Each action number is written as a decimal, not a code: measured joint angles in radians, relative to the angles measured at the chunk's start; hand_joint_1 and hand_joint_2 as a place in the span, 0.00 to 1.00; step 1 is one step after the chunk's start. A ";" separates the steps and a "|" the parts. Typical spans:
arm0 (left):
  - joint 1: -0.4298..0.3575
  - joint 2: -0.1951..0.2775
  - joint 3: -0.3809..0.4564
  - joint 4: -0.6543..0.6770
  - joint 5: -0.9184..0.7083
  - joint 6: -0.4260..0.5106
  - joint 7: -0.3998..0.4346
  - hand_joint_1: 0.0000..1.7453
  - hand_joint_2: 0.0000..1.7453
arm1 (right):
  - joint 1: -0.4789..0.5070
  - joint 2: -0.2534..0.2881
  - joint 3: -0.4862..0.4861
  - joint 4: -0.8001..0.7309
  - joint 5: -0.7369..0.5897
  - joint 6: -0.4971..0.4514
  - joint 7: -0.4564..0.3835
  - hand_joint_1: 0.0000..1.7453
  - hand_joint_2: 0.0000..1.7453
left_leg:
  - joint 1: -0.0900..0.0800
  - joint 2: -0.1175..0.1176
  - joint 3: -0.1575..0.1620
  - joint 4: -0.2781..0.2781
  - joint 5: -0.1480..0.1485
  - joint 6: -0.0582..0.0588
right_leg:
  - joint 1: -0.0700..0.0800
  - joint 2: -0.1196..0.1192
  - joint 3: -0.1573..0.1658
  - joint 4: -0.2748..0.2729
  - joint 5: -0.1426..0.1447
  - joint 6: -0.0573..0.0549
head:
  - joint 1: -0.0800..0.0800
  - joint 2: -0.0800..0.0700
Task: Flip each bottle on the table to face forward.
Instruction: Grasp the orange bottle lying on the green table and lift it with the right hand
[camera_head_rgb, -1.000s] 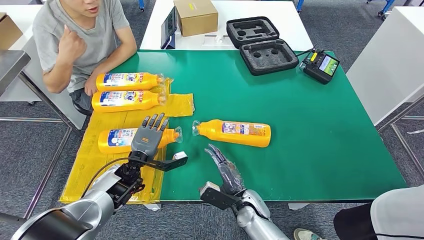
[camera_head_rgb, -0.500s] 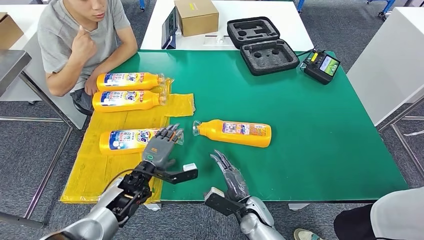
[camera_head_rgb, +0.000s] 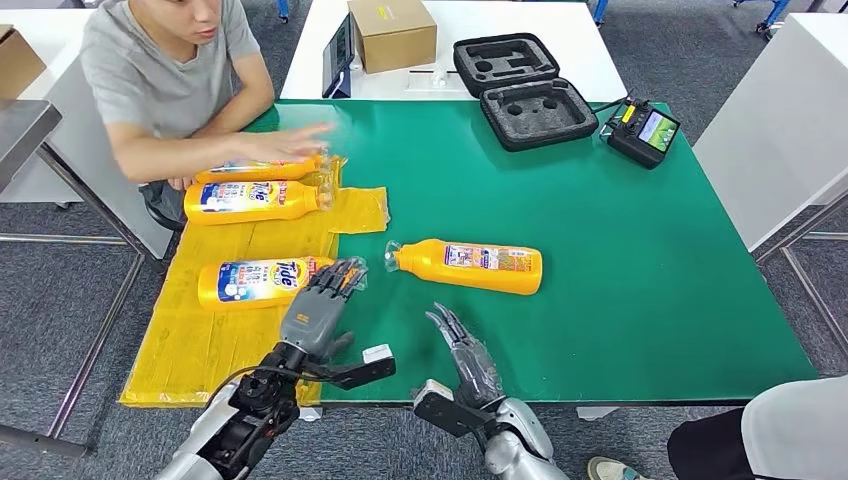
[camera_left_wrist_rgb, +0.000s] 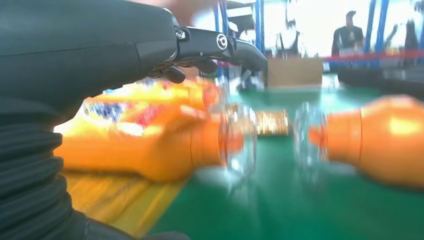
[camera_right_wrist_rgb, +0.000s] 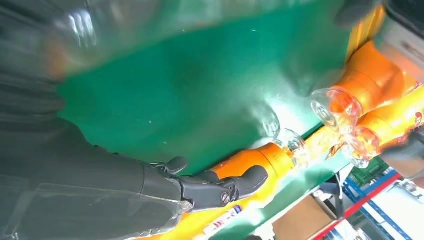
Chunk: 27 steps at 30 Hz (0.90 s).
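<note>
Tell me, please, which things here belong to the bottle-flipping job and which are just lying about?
Job:
- lone bottle on the green table
- three bottles on the yellow sheet
- left hand, right hand

Lying about:
- cardboard box
- black foam case
- remote controller
- tablet

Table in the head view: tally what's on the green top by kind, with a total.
Orange plastic detergent bottles lying on their sides: 4
Yellow plastic sheet: 1
Open black foam-lined case: 1
Black handheld controller with screen: 1
Total: 7
</note>
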 joint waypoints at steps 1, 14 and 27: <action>0.008 0.000 0.000 -0.017 -0.008 0.022 0.003 0.00 1.00 | 0.001 0.000 0.000 -0.006 0.018 -0.008 0.007 0.00 1.00 | 0.000 0.000 0.000 0.000 0.000 0.000 | 0.000 0.000 0.000 0.000 0.000 0.000 | 0.000 0.000; 0.138 -0.023 -0.036 -0.295 0.177 0.126 -0.190 0.00 1.00 | 0.084 -0.100 -0.018 -0.349 0.312 0.049 0.224 0.00 1.00 | -0.001 0.000 -0.001 0.000 0.000 0.000 | -0.001 0.000 -0.001 0.000 0.000 0.000 | 0.000 0.000; 0.178 -0.063 -0.042 -0.405 0.314 0.126 -0.301 0.00 1.00 | -0.042 -0.222 -0.078 -0.376 0.278 0.133 0.238 0.00 1.00 | -0.001 0.000 -0.001 0.000 0.000 0.001 | -0.001 0.000 -0.001 0.000 0.001 0.001 | 0.000 0.000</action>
